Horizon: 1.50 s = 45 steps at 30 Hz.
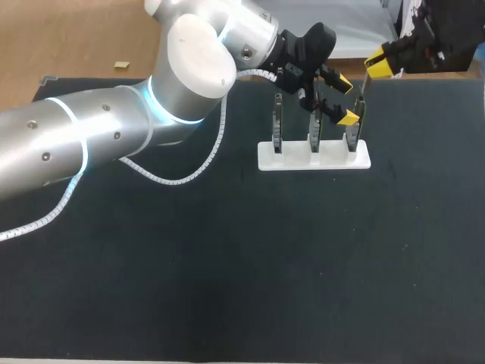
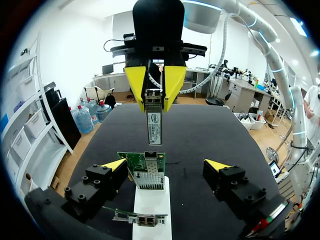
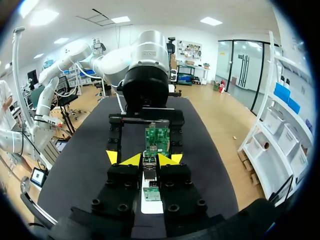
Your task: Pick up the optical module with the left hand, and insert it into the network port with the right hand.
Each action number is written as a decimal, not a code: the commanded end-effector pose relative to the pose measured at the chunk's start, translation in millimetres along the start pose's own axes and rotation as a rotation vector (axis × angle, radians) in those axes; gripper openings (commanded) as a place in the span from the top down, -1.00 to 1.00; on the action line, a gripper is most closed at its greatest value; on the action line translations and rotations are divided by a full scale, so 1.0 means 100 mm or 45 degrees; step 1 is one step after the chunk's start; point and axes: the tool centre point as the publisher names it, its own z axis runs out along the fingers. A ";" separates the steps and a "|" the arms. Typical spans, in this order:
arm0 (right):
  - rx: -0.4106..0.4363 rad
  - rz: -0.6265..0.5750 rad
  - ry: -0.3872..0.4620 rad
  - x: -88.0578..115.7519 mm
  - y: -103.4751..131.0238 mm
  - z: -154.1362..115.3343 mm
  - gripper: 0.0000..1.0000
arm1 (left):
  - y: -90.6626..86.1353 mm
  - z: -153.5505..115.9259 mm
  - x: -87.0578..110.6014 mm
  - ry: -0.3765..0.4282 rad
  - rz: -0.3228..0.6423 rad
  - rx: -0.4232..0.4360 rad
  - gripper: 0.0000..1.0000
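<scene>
The optical module (image 2: pixel 155 122) is a slim metal stick that hangs tip-down with my right gripper (image 2: pixel 155 92) shut on its top. It hovers just above the green network card (image 2: pixel 148 170), which stands upright at the end of a white stand (image 2: pixel 150 200). My left gripper (image 2: pixel 166 166) is open, its yellow tips wide apart on either side of that card and touching nothing. In the head view the right gripper (image 1: pixel 381 62) comes in from the far right with the module (image 1: pixel 362 97) over the rightmost card (image 1: pixel 353 135); the left gripper (image 1: pixel 344 98) sits beside it. From the right wrist, my right gripper (image 3: pixel 150 160) hides most of the module (image 3: pixel 149 167).
The white stand (image 1: pixel 314 158) holds three upright cards on the black mat (image 1: pixel 242 265), just right of centre near the back edge of the table. My left arm (image 1: pixel 114 129) stretches across the left half of the table, trailing a white coiled cable (image 1: pixel 189 174).
</scene>
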 end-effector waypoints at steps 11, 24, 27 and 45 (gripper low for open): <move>-0.024 0.011 0.018 0.07 -0.06 0.08 1.00 | -0.02 0.00 0.00 0.002 -0.002 -0.007 -1.00; -0.036 0.022 0.038 0.12 -0.08 0.09 1.00 | -0.02 0.00 0.00 0.002 -0.002 -0.007 -1.00; -0.038 0.024 0.040 0.12 -0.09 0.10 1.00 | -0.02 0.00 0.00 0.002 -0.002 -0.007 -1.00; -0.035 0.034 0.049 0.15 -0.05 0.13 1.00 | -0.02 0.00 0.00 0.002 -0.002 -0.007 -1.00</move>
